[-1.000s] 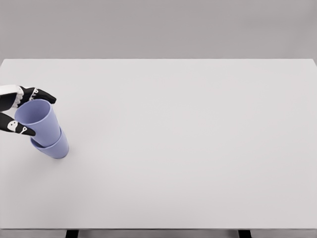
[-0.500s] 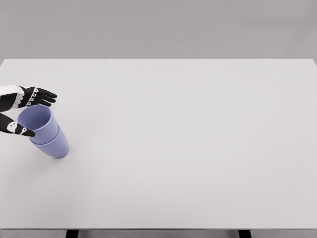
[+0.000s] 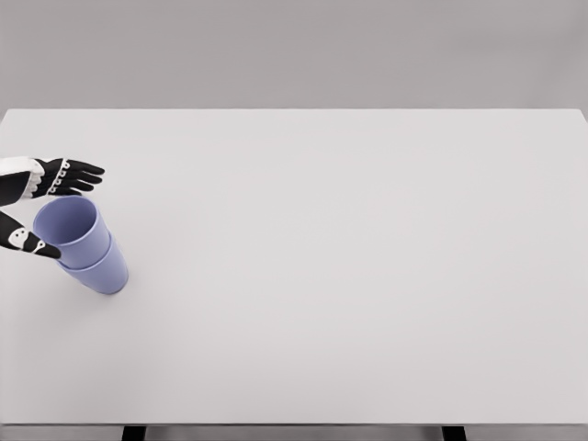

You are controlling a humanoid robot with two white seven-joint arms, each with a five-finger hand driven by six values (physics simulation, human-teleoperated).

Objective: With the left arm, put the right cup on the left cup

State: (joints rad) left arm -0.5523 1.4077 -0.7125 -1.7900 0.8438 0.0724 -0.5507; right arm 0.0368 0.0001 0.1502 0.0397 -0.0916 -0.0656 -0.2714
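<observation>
Two smooth, lavender-blue plastic cups, each a tapered round tumbler, stand at the left side of a wide, matte, pale grey rectangular tabletop [image 3: 349, 276]. One, the upper cup [image 3: 71, 230], sits nested inside the lower cup [image 3: 103, 273] — only the lower one's rim band and base show. One hand is visible: the black-fingered left hand [image 3: 37, 207], on a white wrist at the left edge, spread open around the upper cup's rim, fingers beyond it, thumb nearer — holding nothing.
</observation>
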